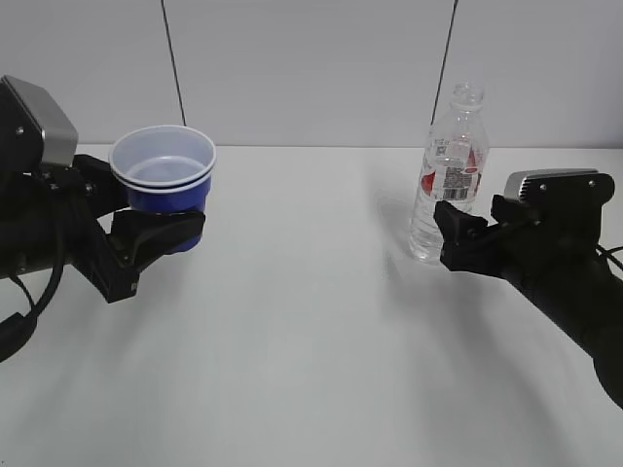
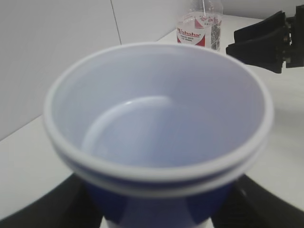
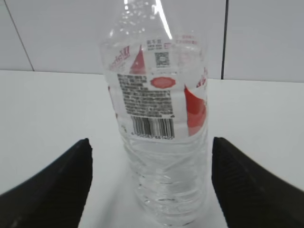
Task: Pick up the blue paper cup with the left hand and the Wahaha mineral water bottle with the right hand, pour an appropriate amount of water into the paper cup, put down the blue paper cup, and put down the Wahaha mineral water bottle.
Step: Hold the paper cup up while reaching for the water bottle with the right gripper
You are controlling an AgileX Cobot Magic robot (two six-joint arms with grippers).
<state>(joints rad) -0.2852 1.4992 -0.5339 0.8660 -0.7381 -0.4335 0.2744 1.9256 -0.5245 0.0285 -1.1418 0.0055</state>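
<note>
Surface: a plain white tabletop [image 1: 292,321], matte, running back to a pale wall.
Standing on it: the Wahaha mineral water bottle [image 1: 450,175], upright, on the right half toward the back edge.
Bottle details: clear ribbed plastic, no cap, red-and-white label with a barcode round its upper body.
Bottle contents: clear water in the lower part; the exact level cannot be told.
Shadows: soft grey patches on the tabletop beside the bottle's base.

Bottle [image 2: 199,23] label reads "Wahaha"; barcode, rest illegible.
</note>
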